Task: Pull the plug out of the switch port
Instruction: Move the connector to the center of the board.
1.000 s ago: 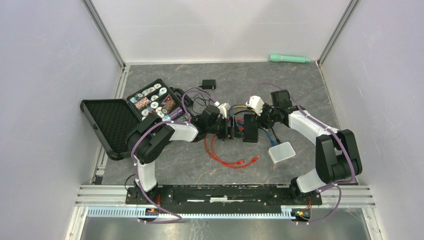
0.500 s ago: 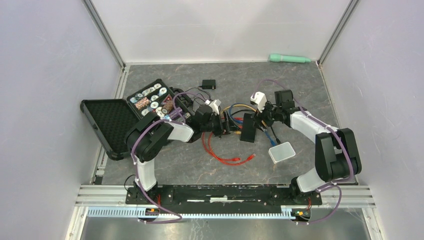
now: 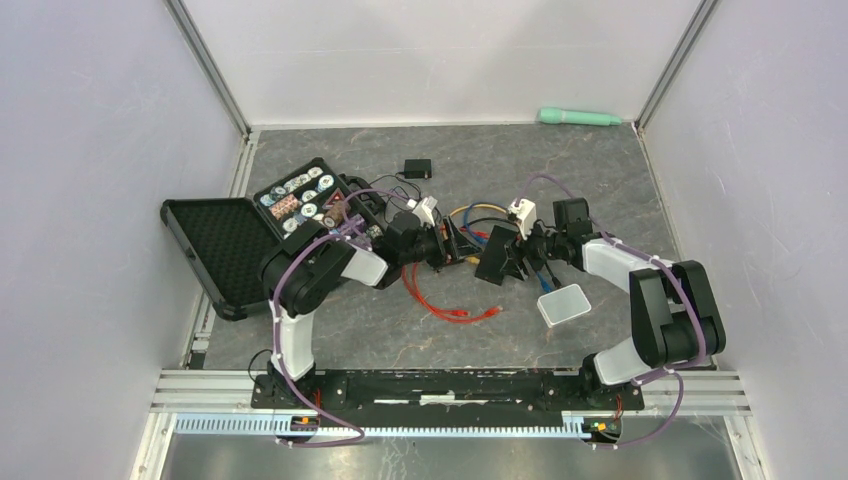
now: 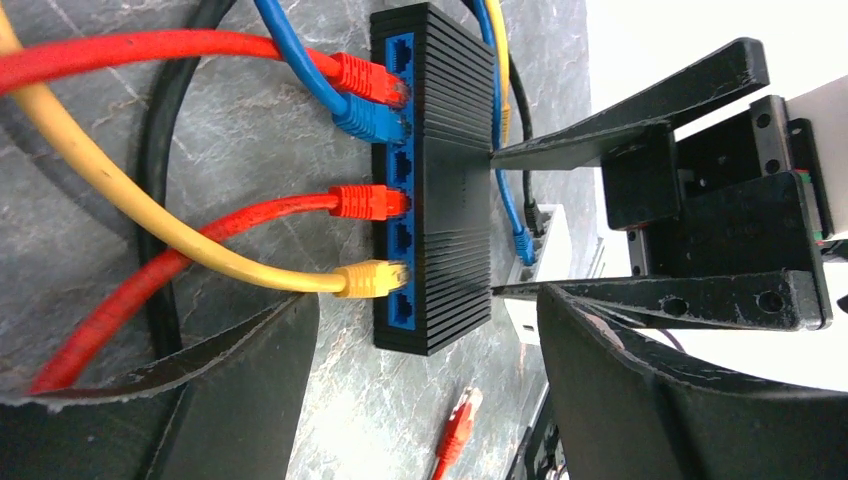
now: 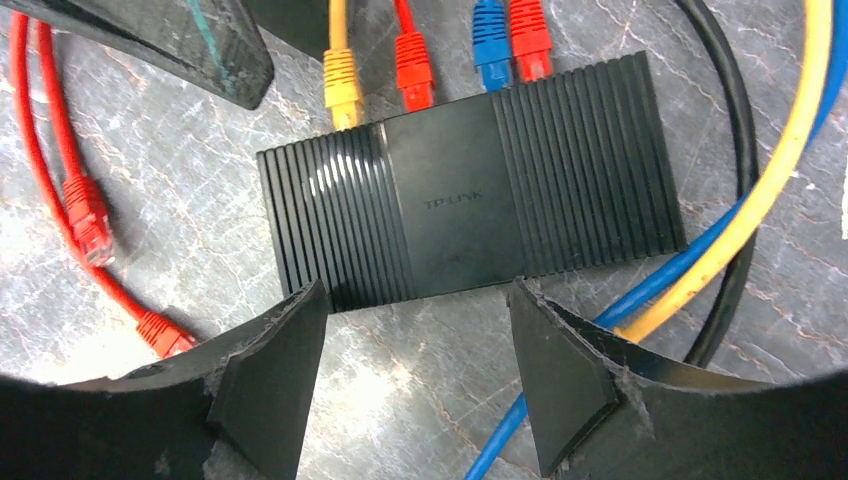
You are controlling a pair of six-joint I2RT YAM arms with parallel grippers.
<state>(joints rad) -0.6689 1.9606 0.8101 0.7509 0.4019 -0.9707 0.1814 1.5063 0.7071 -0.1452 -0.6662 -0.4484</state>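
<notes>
In the left wrist view the left gripper (image 4: 428, 305) is spread wide and holds nothing; just past its fingertips the black switch (image 4: 440, 180) shows its port face, the yellow plug (image 4: 370, 278) seated nearest, a red plug (image 4: 365, 200) and a blue plug (image 4: 370, 120) farther along; beyond, the right gripper (image 4: 495, 223) meets the switch's rear edge. The right wrist view shows the switch's ribbed top instead, just ahead of its own parted, empty fingers (image 5: 265, 390); a loose red cable (image 5: 85, 220) lies left of them.

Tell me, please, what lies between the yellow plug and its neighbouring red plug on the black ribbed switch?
One empty blue port, shown in the left wrist view.
</notes>
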